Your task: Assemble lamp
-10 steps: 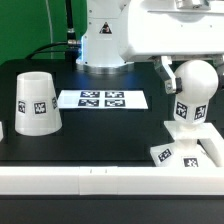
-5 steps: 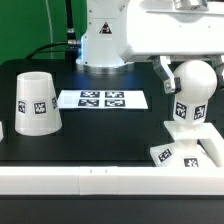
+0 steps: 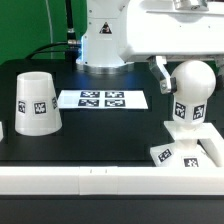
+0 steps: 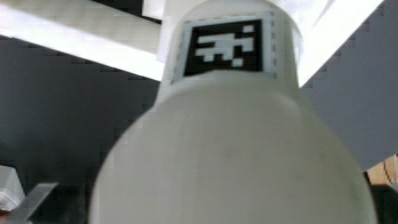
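The rounded white bulb (image 3: 194, 88) stands upright on the flat square base (image 3: 178, 152) at the exterior view's right, close to the front rail. My gripper (image 3: 186, 78) straddles the bulb's round top. One finger (image 3: 158, 73) shows just off the bulb's left side with a small gap, and the other shows at the bulb's right side. In the wrist view the bulb (image 4: 214, 130) fills the picture, and only slivers of the fingers (image 4: 32, 197) show at the edges. The jaws look open. The tapered shade (image 3: 35, 102) stands alone at the left.
The marker board (image 3: 103, 99) lies flat at the middle back. A long white rail (image 3: 100, 178) runs along the front edge, right beside the base. The robot's white base (image 3: 103, 40) stands behind the marker board.
The left finger has moved outward, away from the bulb's left side. The bulb stays upright on the base, and the shade has not moved.
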Robot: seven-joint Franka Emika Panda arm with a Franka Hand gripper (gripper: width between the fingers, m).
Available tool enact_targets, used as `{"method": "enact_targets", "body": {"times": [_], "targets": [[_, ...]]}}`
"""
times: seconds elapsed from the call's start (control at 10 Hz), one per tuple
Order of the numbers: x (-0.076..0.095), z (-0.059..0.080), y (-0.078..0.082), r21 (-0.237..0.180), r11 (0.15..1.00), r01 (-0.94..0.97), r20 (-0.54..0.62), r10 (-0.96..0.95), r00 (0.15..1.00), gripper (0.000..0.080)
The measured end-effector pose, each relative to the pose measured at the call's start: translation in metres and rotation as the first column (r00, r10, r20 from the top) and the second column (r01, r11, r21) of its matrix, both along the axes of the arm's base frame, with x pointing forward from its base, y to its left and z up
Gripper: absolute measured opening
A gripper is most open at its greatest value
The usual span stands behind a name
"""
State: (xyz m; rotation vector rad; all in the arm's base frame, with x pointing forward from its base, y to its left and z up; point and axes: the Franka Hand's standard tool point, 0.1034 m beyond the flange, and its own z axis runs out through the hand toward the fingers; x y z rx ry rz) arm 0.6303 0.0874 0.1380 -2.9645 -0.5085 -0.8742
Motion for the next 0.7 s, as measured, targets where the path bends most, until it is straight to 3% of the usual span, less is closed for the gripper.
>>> {"method": "enact_targets", "body": {"times": [0.4,0.7], "targets": [[0.001,0.024,0.001,-0.002,1.000,-0.005,-0.011,0.005,1.000,0.0699],[0.000,0.021,0.003,-0.003,1.000,-0.010,-0.045,0.009,0.999,0.0699]]}}
